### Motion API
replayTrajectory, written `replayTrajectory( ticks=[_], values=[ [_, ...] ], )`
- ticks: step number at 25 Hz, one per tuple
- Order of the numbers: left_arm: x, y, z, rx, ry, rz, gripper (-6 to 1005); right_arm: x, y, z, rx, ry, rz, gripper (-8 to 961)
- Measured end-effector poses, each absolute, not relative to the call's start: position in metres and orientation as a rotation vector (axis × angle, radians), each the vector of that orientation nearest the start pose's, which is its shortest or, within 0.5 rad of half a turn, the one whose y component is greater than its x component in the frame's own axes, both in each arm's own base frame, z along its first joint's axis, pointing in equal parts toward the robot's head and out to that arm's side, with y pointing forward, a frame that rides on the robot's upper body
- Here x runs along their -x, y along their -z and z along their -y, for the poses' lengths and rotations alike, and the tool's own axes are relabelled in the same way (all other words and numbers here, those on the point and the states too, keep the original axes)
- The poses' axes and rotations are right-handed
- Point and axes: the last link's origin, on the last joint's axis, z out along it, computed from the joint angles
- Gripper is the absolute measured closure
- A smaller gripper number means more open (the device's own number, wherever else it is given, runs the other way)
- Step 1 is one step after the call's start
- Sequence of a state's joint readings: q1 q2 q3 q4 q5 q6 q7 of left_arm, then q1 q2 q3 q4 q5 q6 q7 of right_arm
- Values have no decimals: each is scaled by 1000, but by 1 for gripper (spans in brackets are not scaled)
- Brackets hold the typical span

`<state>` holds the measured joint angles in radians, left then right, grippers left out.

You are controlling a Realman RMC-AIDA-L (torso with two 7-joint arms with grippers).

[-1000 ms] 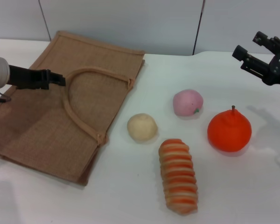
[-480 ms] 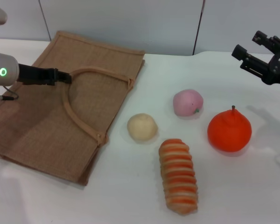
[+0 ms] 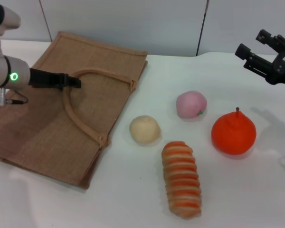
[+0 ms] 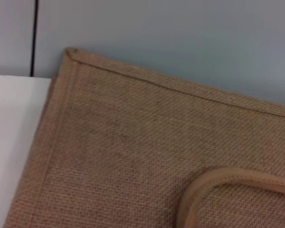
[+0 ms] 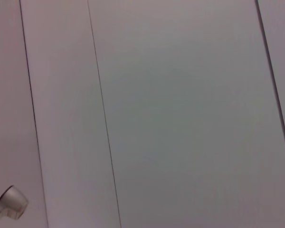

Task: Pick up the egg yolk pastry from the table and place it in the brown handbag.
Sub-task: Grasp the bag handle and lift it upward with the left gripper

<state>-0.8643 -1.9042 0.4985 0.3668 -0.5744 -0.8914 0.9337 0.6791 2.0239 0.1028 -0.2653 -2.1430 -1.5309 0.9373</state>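
Observation:
The egg yolk pastry (image 3: 145, 129) is a pale cream ball on the white table, just right of the brown handbag (image 3: 47, 128). The handbag lies flat at the left, with its loop handle (image 3: 80, 118) facing the pastry. My left gripper (image 3: 76, 81) hovers over the upper part of the bag near the top of the handle, well left of the pastry and holding nothing visible. The left wrist view shows the burlap (image 4: 133, 142) and a piece of the handle (image 4: 228, 178). My right gripper (image 3: 249, 42) is open and empty, raised at the far right.
A pink peach-shaped bun (image 3: 191, 104), an orange fruit (image 3: 233, 132) and a long orange-striped bread roll (image 3: 181, 178) lie to the right of and in front of the pastry. A grey wall (image 3: 133, 23) stands behind the table. The right wrist view shows wall panels (image 5: 180, 118) and a pale grey object at the bottom left.
My left gripper has moved to the right over the bag, from its left part to the top of the handle. The right arm and the food items have not moved.

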Motion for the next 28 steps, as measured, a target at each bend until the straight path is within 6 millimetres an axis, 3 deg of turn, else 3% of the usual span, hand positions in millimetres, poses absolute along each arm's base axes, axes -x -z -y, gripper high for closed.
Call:
replayTrajectory(
  ticks=[10,15,28],
  values=[
    [296,-37,-448,2047,167,1392,397,-260,-23,-367,2197,-1088,-475,76],
    [298,-35,-447,2045,165,1402,598,-260,-23,-367,2197,-1088,-475,76],
    [300,-33,-447,2033,158,1407,637,-258,-22,-368,2200,-1093,-473,77]
  ],
)
